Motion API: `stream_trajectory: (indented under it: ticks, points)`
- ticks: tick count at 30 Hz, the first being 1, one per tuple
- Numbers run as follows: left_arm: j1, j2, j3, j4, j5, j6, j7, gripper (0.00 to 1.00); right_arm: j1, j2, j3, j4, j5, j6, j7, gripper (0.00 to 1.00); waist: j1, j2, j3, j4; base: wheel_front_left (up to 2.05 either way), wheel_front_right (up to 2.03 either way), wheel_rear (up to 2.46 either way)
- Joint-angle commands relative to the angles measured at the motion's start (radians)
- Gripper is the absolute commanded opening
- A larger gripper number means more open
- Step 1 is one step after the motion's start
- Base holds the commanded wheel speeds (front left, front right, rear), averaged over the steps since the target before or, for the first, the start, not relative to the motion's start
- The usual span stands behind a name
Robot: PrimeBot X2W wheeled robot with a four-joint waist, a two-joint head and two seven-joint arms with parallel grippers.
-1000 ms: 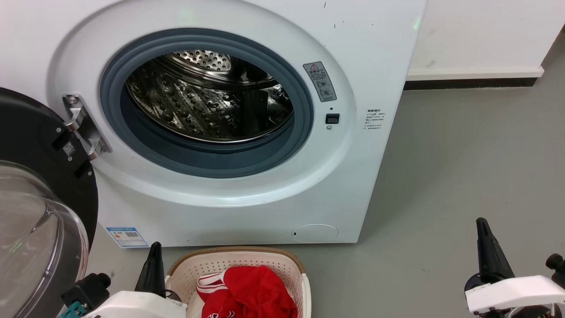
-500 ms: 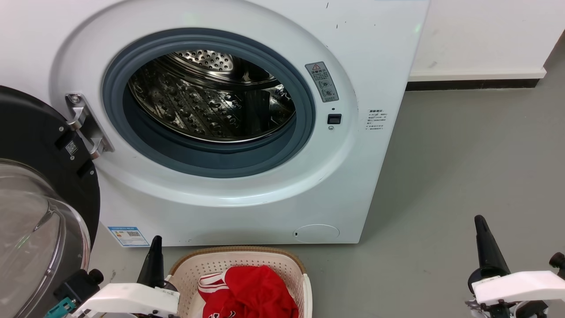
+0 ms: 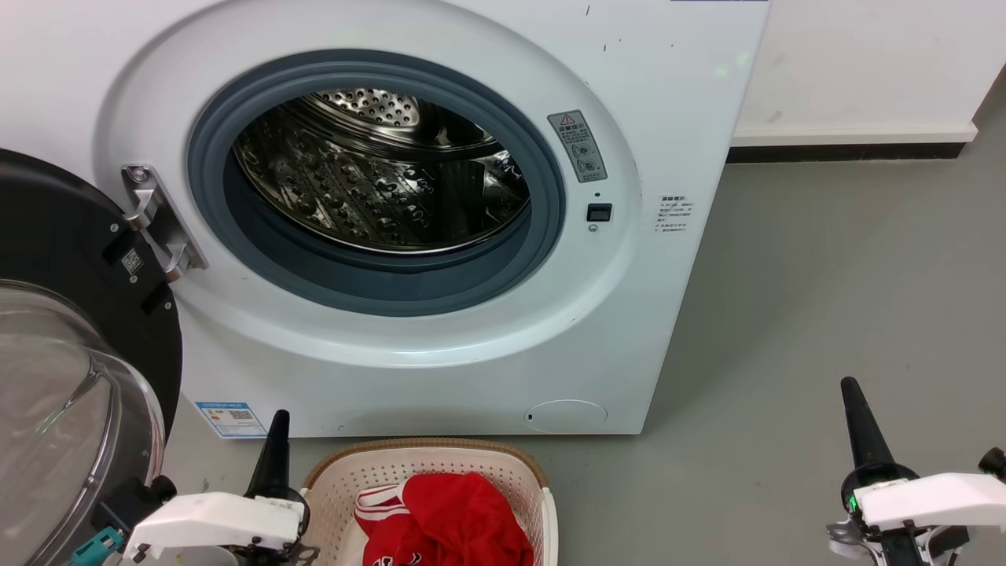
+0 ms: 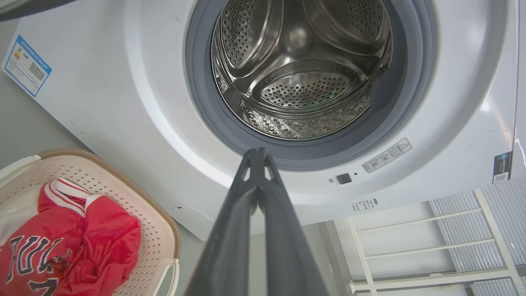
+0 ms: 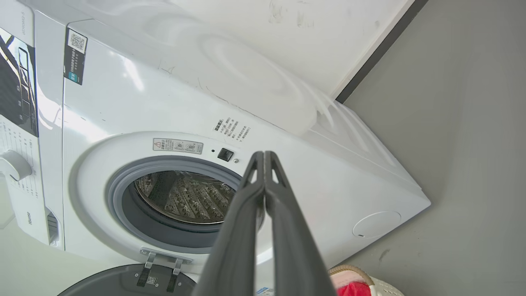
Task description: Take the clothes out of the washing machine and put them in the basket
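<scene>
Closed on nothing, the left tool (image 4: 257,154) is held with its two dark fingers pressed together and is seen at 7 o'clock in the head view, just beside the basket (image 3: 424,450). The right tool (image 5: 264,155) is likewise closed and empty, low at 4 o'clock over the grey floor (image 3: 825,275), well apart from the basket. The clothes (image 3: 449,519) are heaped inside the basket at 6 o'clock, below the washing machine (image 3: 684,118), with the white-striped trim lying toward 9 o'clock of the pile. No fabric is seen in the steel drum (image 3: 369,196), so the task is judged finished or very nearly so. The garments are judged light, limp and somewhat slick. If they must be taken up again, a raised fold or the thicker striped trim is best pinched, since flat cloth would be expected to slide from such narrow fingers.
</scene>
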Motion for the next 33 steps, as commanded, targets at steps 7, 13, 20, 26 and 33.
stream_trajectory:
  ticks: [7, 13, 20, 26, 33]
  points:
    - [-0.037, 0.000, 0.017, 0.007, -0.111, -0.018, 0.027, 0.00, -0.037, -0.006, -0.004, 0.009, 0.115, 0.000, 0.028, 0.00, -0.0001, -0.0001, -0.001, 0.003, 0.00, 0.00, 0.00]
    - [-0.046, -0.002, 0.024, 0.016, -0.180, -0.027, 0.044, 0.00, -0.045, -0.005, -0.006, 0.019, 0.187, 0.000, 0.045, 0.00, -0.0001, -0.0001, -0.001, 0.006, 0.00, 0.00, 0.00]
    - [-0.059, -0.004, 0.033, 0.023, -0.246, -0.034, 0.059, 0.00, -0.054, -0.005, -0.008, 0.028, 0.255, 0.000, 0.061, 0.00, -0.0001, -0.0001, -0.002, 0.009, 0.00, 0.00, 0.00]
    - [-0.064, -0.005, 0.039, 0.030, -0.300, -0.042, 0.074, 0.00, -0.063, -0.004, -0.009, 0.035, 0.310, 0.000, 0.075, 0.00, -0.0001, -0.0001, -0.002, 0.011, 0.00, 0.00, 0.00]
    - [-0.073, -0.007, 0.045, 0.037, -0.351, -0.048, 0.086, 0.00, -0.067, -0.004, -0.011, 0.042, 0.363, 0.000, 0.088, 0.00, -0.0001, -0.0001, -0.003, 0.013, 0.00, 0.00, 0.00]
